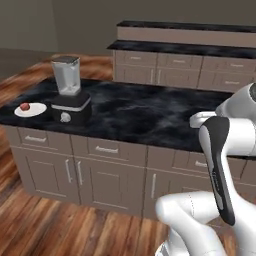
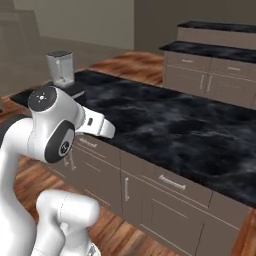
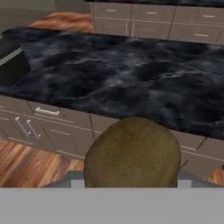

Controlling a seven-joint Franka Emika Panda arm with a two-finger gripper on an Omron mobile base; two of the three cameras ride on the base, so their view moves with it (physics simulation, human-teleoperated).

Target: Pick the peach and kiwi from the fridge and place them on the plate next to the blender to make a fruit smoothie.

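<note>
The gripper [image 3: 131, 186] was clenched on the brown kiwi [image 3: 132, 153], held off the counter's near edge. Farther along, the blender [image 1: 69, 95] stood near the black counter's [image 1: 150, 110] left end, the white plate [image 1: 31, 110] just beside it carrying the reddish peach [image 1: 24, 106].

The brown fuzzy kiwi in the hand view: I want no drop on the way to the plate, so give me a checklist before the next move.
1. Brown fuzzy oval kiwi sits at the hand: ok.
2. Fingertips' contact on the kiwi: cannot tell, the fruit hides them.
3. Small round white plate beside the black-based blender with clear jar: ok.
4. Reddish peach already on the plate: ok.
5. Bare plate area left for the kiwi: ok.
6. Dark marbled countertop between arm and plate free of obstacles: no, the blender stands there.
</note>
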